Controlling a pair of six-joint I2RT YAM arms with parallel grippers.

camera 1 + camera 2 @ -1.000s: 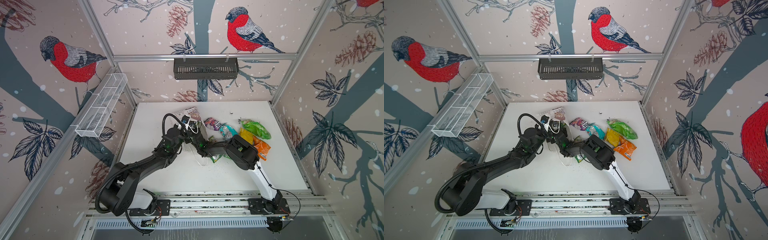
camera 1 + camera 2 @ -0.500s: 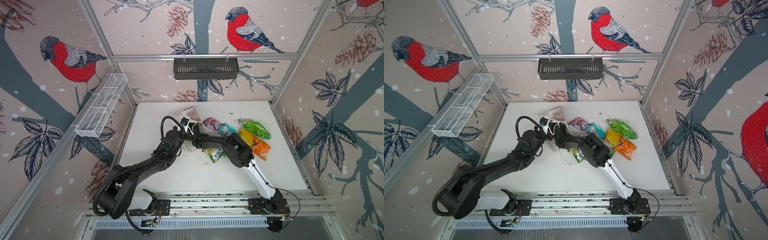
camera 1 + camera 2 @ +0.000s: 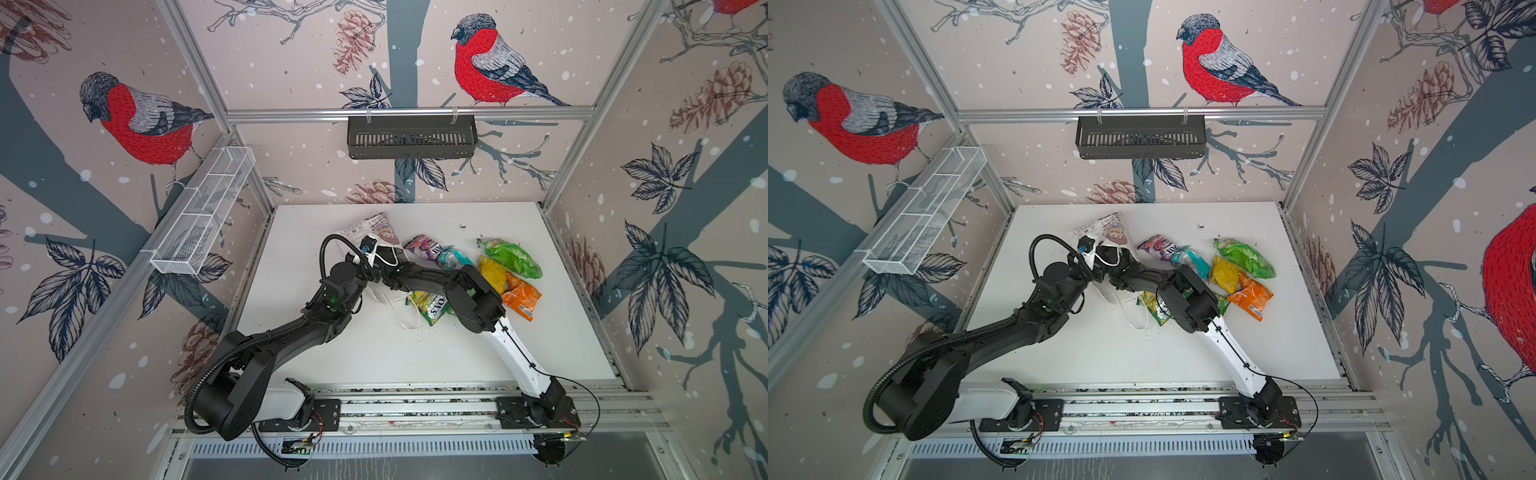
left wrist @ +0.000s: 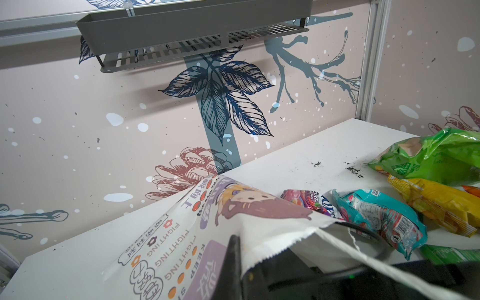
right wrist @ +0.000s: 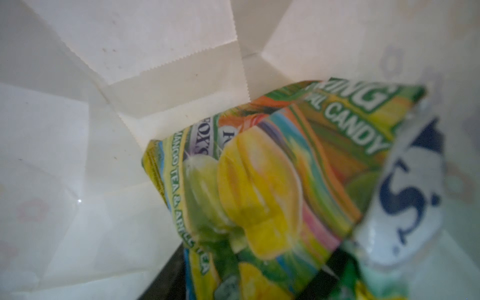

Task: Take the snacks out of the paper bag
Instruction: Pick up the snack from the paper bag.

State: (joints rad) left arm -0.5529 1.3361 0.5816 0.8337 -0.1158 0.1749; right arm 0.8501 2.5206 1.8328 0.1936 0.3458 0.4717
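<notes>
Prob. robot lab test cell: alu frame (image 3: pixel 291 114), bird-print walls (image 3: pixel 490 75), arm-mount rail (image 3: pixel 415 405).

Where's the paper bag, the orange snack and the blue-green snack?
paper bag (image 4: pixel 181 233): left wrist view, on its printed side.
orange snack (image 3: pixel 520 297): in a top view, middle of the packet.
blue-green snack (image 4: pixel 376 217): left wrist view, on its crinkly front.

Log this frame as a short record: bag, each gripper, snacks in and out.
paper bag: on its side on the table, mouth held open
left gripper: shut on the bag's rim
right gripper: inside the bag; grip unclear
inside bag: one green-yellow FOXS candy packet
on table: purple packet, teal packet, green packet, yellow packet, orange packet, second FOXS packet by the bag's mouth
task state: unfinished, at least one packet inside
</notes>
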